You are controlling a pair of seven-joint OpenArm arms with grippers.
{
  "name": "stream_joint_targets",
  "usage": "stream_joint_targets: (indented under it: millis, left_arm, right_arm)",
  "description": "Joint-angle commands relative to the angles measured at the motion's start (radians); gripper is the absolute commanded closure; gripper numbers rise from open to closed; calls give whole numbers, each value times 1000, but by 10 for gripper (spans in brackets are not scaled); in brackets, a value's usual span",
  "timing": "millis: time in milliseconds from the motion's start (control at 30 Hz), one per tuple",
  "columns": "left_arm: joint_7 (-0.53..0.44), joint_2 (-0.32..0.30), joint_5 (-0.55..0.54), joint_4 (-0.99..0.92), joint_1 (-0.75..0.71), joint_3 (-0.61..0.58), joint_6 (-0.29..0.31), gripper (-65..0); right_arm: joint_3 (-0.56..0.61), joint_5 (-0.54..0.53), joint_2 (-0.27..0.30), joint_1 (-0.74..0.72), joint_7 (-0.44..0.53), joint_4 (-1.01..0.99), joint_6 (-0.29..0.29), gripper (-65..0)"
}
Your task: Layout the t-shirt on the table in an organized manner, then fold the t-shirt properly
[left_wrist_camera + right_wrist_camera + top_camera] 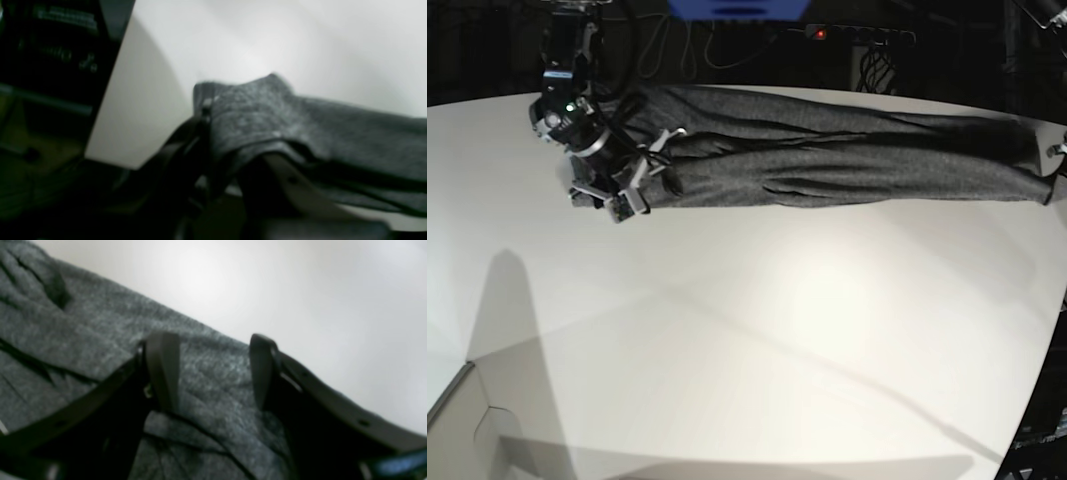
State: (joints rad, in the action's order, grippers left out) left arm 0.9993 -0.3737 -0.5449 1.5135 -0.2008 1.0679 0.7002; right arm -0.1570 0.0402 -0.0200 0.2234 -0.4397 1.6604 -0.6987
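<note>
- Right end effector (632, 180), far left of the counter (757, 340): jaws stand wide apart over the left end of the t-shirt (827, 160). In the right wrist view the two dark fingers (163, 370) straddle grey knit, with cloth visible between them and nothing pinched.
- T-shirt: stretched as a long narrow band along the far edge of the counter, from the right end effector at the left to the far right edge. It is bunched lengthwise with several ridges and folds, not spread flat.
- Left end effector (233, 156), far right edge of the counter: closed tight on the t-shirt's right end. In the left wrist view the cloth drapes over one finger and hangs taut toward the counter. In the base view this end effector is barely in frame.
- Risk: the garment lies close to the far edge; a pull with only one end gripped could drag it off the counter.
- Risk: if the right end effector closes on stacked layers, the band may stay rolled instead of opening out.
- Risk: the knit may slip out of the left grip under tension.
- Containers: none visible in any view.
</note>
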Motion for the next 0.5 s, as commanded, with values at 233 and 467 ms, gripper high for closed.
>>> stream_joint_targets:
  millis: [233,467]
  left_arm:
    - [-50,6,95,-72,70,4,-2,-4]
    - [-190,45,196,-74,74,-62,-2,-5]
  right_arm:
    - [-2,-18,9,-11,28,17,1,-335]
    - [-2,-18,12,-12,28,17,1,-335]
